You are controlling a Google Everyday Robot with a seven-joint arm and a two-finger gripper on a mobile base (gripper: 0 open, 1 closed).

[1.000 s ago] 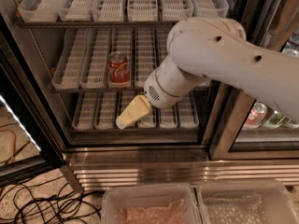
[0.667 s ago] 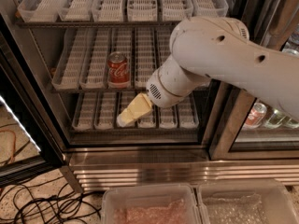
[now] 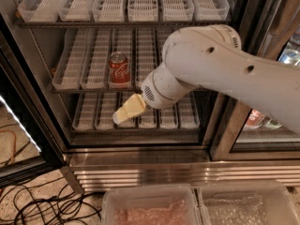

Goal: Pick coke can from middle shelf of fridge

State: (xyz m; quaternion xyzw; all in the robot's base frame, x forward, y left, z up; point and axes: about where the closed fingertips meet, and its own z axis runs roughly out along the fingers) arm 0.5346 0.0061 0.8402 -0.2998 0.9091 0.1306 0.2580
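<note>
I have the fridge (image 3: 140,146) open in front of me, and the coke can (image 3: 118,69) stands upright on the middle shelf (image 3: 70,81), in the third lane tray from the left, close to the front edge. Nothing else sits on that shelf as far as I can see.

My gripper (image 3: 123,115) hangs below and just to the right of the can, in front of the bottom rack, pointing down and to the left. Its yellowish fingers are wide open, though edge-on they look like one narrow wedge, and they hold nothing.

Compared with a second ago, very little has changed. The arm has drifted slightly, the gripper sits in nearly the same spot below the can, and the can has not moved. So I judge that I am in the approach step, with the grasp not yet begun.

To go on, I would need to raise the gripper to shelf height, keep the fingers spread, and bring them in around the can's sides. The risk I see is clipping the front rim of the tray or tipping the can backward.
</note>
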